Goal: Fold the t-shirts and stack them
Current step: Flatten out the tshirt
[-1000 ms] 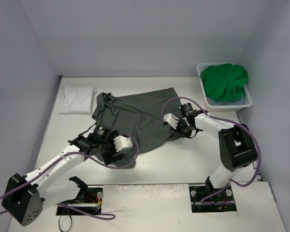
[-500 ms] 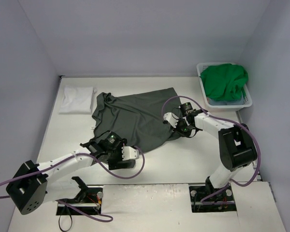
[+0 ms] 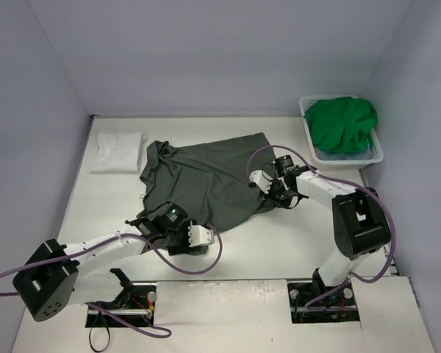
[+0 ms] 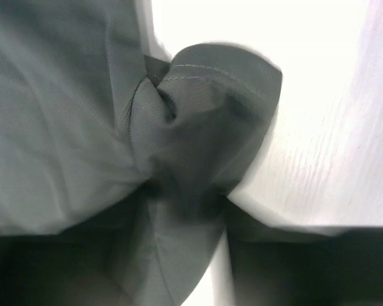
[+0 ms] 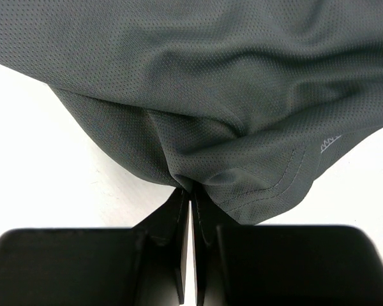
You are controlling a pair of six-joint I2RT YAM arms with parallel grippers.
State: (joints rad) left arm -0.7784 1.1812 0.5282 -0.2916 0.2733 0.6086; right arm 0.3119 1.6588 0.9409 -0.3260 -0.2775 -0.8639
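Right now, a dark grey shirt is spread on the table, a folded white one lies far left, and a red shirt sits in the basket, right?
Not quite: the basket holds a bright green shirt, not a red one; the top view shows it. The dark grey shirt on the table and the folded white one are as said.

Grey shirt (image 3: 206, 180) spread — white shirt (image 3: 117, 151) folded

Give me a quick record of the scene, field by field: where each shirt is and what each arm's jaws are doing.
grey shirt: spread rumpled on the table
white shirt: folded, far left corner
green shirt: heaped in the basket
left jaws: around a bunch of the grey shirt's near edge, grip unclear
right jaws: shut on the grey shirt's near right corner
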